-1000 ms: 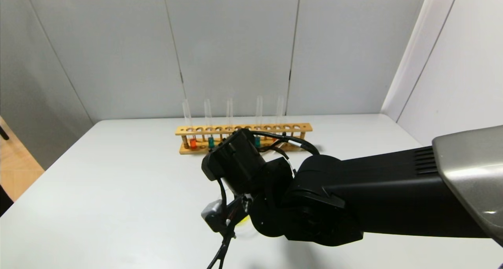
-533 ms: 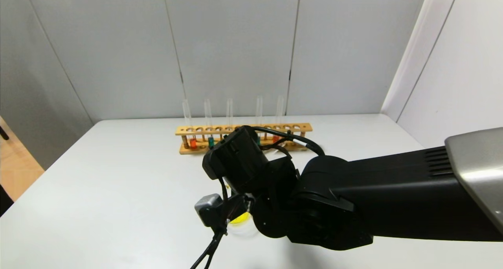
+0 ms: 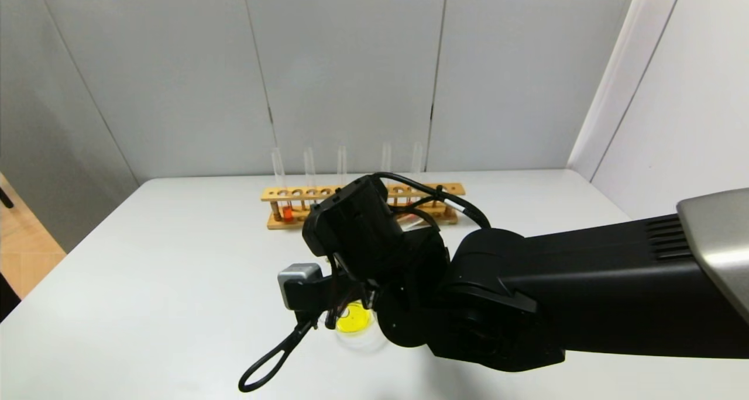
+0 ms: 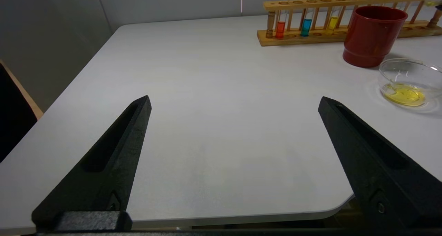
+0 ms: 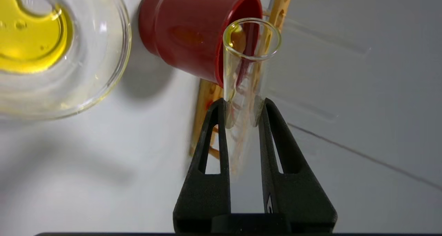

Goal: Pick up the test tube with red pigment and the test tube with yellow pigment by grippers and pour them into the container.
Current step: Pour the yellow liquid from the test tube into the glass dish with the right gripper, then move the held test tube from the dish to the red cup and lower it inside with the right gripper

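Since the earlier frame, the right gripper (image 5: 241,106) had swung away from the container (image 3: 358,334), exposing its yellow liquid. It was clamped on an emptied test tube (image 5: 246,70). Left gripper (image 4: 234,103) was parked, jaws wide, holding nothing. No writing was legible.

Head camera sits high, looking forward and down over the white table (image 3: 146,259) toward the rack (image 3: 363,204) at the back wall; the right arm (image 3: 526,295) fills its near foreground. Left wrist camera sits low at the table's near edge, looking between its own two fingers (image 4: 114,149) across to the rack (image 4: 345,22), cup (image 4: 371,36) and dish (image 4: 409,80). Right wrist camera hangs close, rolled sideways, over the dish (image 5: 51,53) and cup (image 5: 193,32). All three views share the dish (image 3: 354,324) and rack.
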Controlling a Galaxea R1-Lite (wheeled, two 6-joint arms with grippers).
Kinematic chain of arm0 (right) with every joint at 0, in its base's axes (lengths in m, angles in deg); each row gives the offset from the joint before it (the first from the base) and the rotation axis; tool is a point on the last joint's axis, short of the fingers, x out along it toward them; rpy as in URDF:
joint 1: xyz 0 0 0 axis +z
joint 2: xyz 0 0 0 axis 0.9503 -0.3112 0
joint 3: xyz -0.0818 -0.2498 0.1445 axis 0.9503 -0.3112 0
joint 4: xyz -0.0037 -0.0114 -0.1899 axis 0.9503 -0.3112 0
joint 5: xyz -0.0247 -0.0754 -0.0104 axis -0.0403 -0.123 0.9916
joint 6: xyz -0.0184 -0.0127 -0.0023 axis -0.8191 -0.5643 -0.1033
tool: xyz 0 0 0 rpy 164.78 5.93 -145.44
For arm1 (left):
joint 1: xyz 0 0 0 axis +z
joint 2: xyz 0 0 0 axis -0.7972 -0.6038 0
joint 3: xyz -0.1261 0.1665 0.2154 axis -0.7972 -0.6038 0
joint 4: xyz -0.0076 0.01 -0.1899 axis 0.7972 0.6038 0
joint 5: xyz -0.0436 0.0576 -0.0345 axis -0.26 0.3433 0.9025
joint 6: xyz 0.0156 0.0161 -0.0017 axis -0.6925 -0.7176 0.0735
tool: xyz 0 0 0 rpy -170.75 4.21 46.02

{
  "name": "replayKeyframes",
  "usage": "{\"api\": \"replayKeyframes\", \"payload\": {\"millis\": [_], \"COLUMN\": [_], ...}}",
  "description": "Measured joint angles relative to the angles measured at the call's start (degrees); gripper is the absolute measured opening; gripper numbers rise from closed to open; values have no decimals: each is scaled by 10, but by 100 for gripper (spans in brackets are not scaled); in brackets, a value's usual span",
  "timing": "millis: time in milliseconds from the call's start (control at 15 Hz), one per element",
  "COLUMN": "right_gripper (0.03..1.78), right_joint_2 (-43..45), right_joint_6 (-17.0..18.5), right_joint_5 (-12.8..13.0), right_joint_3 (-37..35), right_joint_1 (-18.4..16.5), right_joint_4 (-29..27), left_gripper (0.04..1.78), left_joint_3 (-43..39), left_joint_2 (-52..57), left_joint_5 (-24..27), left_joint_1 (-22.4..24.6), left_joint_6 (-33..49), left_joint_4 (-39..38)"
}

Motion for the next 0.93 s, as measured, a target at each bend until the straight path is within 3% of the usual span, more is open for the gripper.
{"api": "replayKeyframes", "payload": {"millis": [600, 933], "right_gripper": [27, 27], "right_joint_2": [10, 17], "right_joint_6": [210, 351], "right_joint_5": [-4, -3], "right_joint_3": [4, 7], "right_joint_1": [-3, -12], "right_joint_4": [55, 80], "left_gripper": [171, 171], "left_joint_3": [0, 0], "left_joint_2": [0, 0], "left_joint_5": [0, 0], "left_joint_1": [0, 0], "left_joint_6": [0, 0], "left_joint_4": [0, 0]}}
